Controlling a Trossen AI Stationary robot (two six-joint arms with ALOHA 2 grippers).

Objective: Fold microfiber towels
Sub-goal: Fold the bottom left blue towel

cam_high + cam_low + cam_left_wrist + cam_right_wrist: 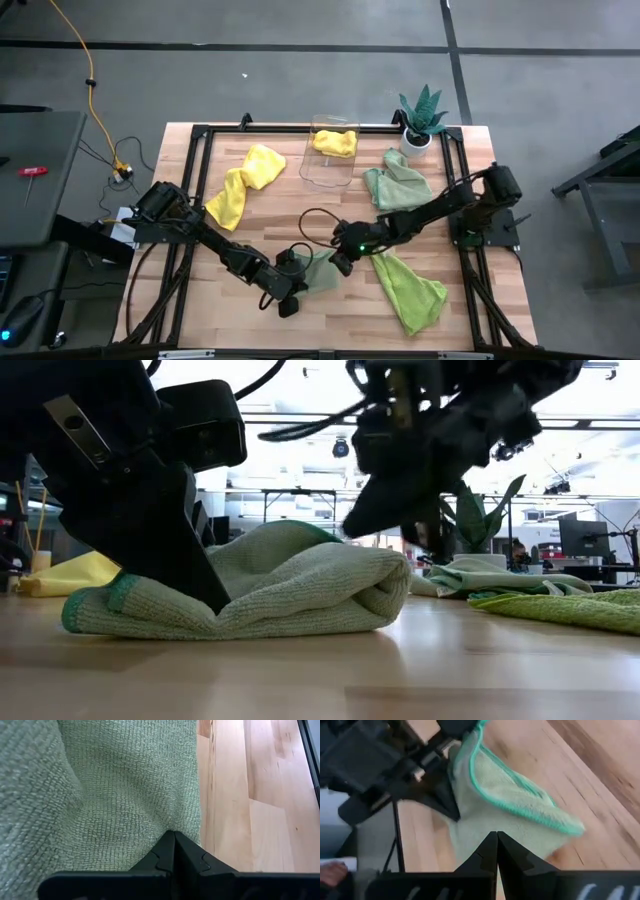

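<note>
Both dark arms hide much of the pale mint green microfiber towel (pixel 318 272); the left wrist view's edges crop it.

A clear rectangular plastic bin (pixel 330 155) stood near the wooden table's (pixel 480 310) far edge, beside a spiky green plant in a white pot (pixel 420 120).

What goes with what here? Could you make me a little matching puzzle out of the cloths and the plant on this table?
Things:
1. yellow towel
2. lime green towel
3. pale mint towel
4. potted plant

Places:
a. between both hands
b. table's far right corner
c. inside the clear bin
d. loose near the table's front right

Pairs: 1-c, 2-d, 3-a, 4-b
</note>
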